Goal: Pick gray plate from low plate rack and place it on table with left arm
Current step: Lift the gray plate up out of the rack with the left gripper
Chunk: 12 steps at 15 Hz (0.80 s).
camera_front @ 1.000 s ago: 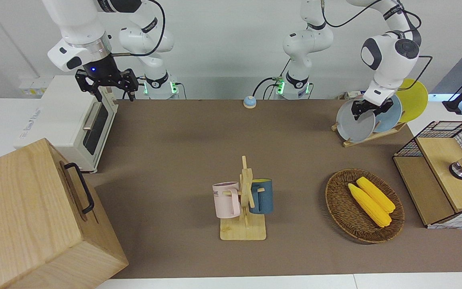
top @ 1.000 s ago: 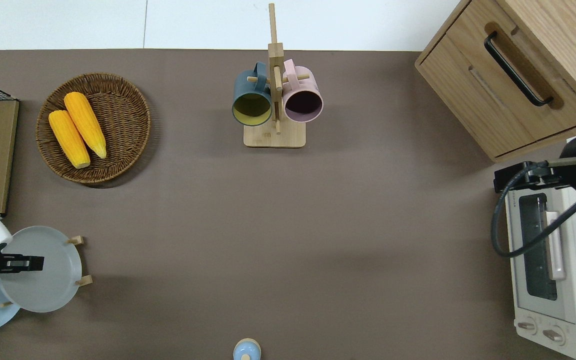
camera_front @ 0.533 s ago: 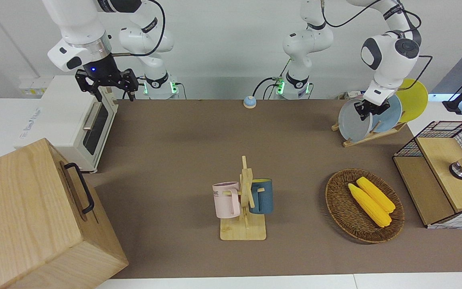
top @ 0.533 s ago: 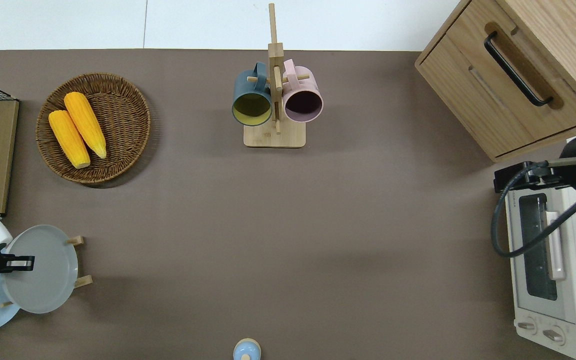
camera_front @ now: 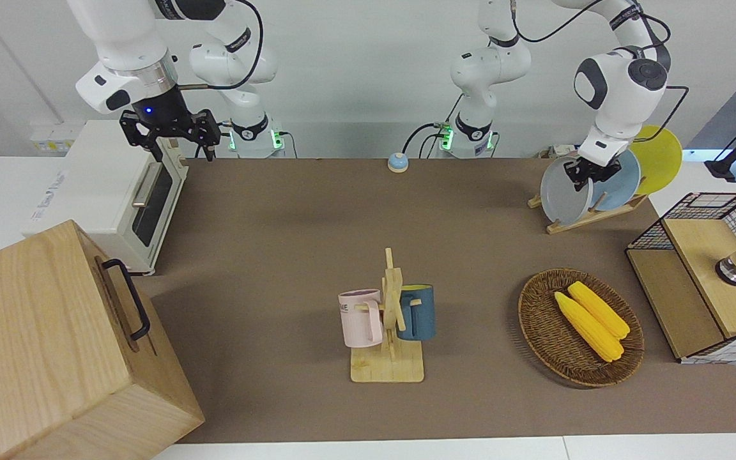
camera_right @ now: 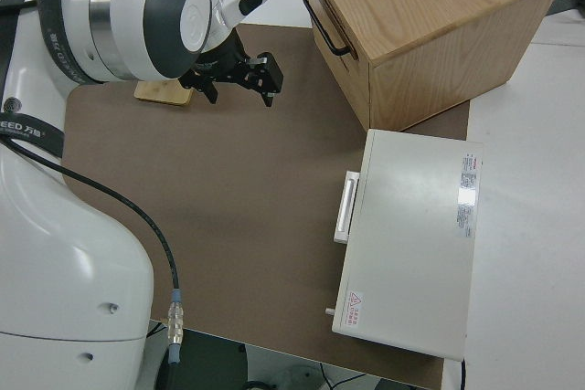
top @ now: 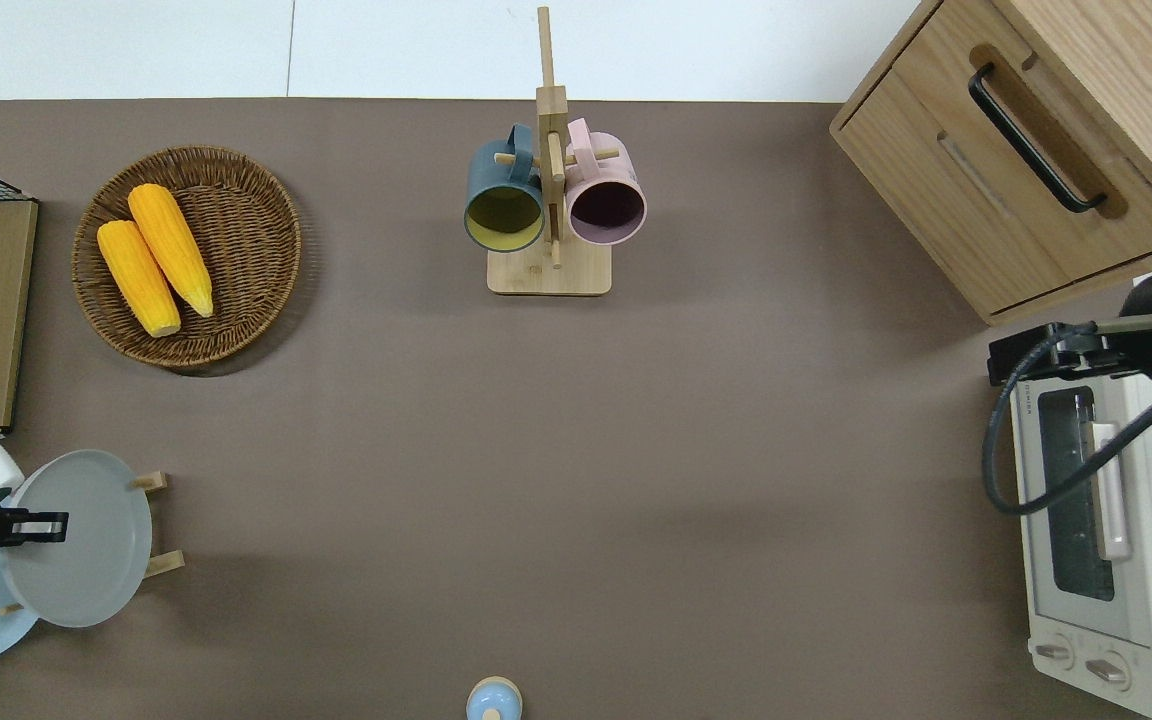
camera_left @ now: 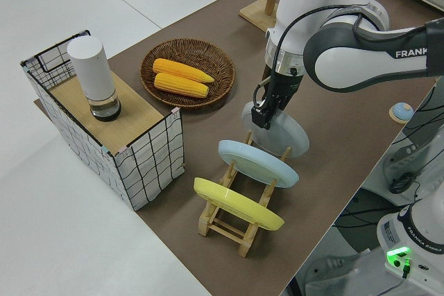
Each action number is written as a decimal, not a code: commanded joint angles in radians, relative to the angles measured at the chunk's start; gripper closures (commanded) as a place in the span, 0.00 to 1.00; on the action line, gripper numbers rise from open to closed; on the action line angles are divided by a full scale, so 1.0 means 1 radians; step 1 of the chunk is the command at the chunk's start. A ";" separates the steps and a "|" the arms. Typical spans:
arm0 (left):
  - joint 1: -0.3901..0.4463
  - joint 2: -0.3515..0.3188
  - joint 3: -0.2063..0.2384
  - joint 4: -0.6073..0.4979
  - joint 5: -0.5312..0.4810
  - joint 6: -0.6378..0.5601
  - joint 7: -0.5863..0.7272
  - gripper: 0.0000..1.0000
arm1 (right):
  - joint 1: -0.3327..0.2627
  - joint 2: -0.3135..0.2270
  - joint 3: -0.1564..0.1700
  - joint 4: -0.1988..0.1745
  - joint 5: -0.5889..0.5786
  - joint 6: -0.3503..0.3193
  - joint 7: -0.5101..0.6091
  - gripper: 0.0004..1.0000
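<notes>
The gray plate (camera_front: 559,195) (top: 86,545) (camera_left: 286,133) leans in the end slot of the low plate rack (camera_front: 588,215) (camera_left: 236,225) that lies farthest from the robots, at the left arm's end of the table (camera_front: 278,255). My left gripper (camera_front: 582,176) (top: 41,525) (camera_left: 261,114) is shut on the plate's upper rim. A light blue plate (camera_front: 620,182) (camera_left: 257,163) and a yellow plate (camera_front: 662,156) (camera_left: 236,202) stand in the slots nearer to the robots. My right gripper (camera_front: 179,137) (camera_right: 242,75) is parked and open.
A wicker basket (top: 236,250) with two corn cobs lies farther from the robots than the rack. A wire-sided box (camera_front: 700,275) stands beside it. A mug stand (top: 548,200) is mid-table. A toaster oven (top: 1106,540) and a wooden cabinet (top: 1026,150) fill the right arm's end.
The gray plate has tipped more upright, its rim drawing back toward the left arm's end of the table with my left gripper on it. The right arm has not moved.
</notes>
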State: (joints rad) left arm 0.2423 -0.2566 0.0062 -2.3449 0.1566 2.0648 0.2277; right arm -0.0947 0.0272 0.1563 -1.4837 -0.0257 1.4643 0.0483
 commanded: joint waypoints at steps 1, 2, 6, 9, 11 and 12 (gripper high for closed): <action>0.005 -0.029 -0.003 0.039 0.015 -0.054 0.013 1.00 | 0.007 0.000 -0.006 0.006 0.003 -0.001 0.002 0.02; 0.003 -0.029 -0.003 0.059 0.015 -0.075 0.013 1.00 | 0.007 0.000 -0.006 0.006 0.003 -0.001 0.004 0.02; -0.006 -0.029 -0.012 0.157 0.015 -0.191 0.012 1.00 | 0.007 0.000 -0.006 0.006 0.003 -0.002 0.004 0.02; -0.009 -0.027 -0.017 0.248 0.015 -0.287 0.002 1.00 | 0.007 0.000 -0.006 0.006 0.003 -0.001 0.004 0.02; -0.011 -0.027 -0.031 0.309 0.015 -0.356 -0.002 1.00 | 0.007 0.000 -0.006 0.006 0.003 -0.001 0.004 0.02; -0.011 -0.027 -0.038 0.335 0.015 -0.385 -0.004 1.00 | 0.007 0.000 -0.006 0.006 0.003 -0.002 0.002 0.02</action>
State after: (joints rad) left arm 0.2406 -0.2868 -0.0152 -2.0997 0.1573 1.7814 0.2297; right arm -0.0947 0.0272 0.1563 -1.4837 -0.0257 1.4643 0.0483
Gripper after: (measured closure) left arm 0.934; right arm 0.013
